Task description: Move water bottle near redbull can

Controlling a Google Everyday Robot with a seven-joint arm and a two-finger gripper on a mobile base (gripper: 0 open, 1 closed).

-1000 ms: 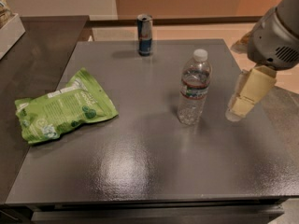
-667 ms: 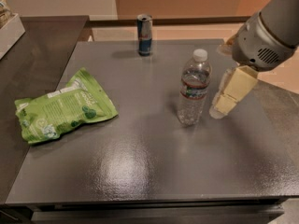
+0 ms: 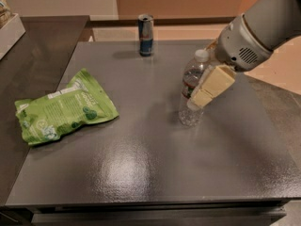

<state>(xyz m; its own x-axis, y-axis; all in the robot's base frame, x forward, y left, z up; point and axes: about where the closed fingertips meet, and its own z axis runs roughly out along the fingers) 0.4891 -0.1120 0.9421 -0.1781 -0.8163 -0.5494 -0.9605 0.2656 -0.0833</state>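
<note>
the gripper (image 3: 202,98) has swung in from the right since a second ago and now sits against the right side of the bottle (image 3: 188,86), overlapping its label. it is still mostly open, not yet closed on the bottle. bottle, can and bag have not shifted.

on the dark table (image 3: 141,168) there is one bag, one bottle and one can. the green bag (image 3: 63,107) lies flat near the left edge, sealed. the bottle stands upright right of centre, white cap on; what is in it cannot be told. the arm (image 3: 263,27) reaches down from the upper right, its cream tip slanting down and left. the can (image 3: 146,35) stands upright at the far edge, well apart from the bottle.
</note>
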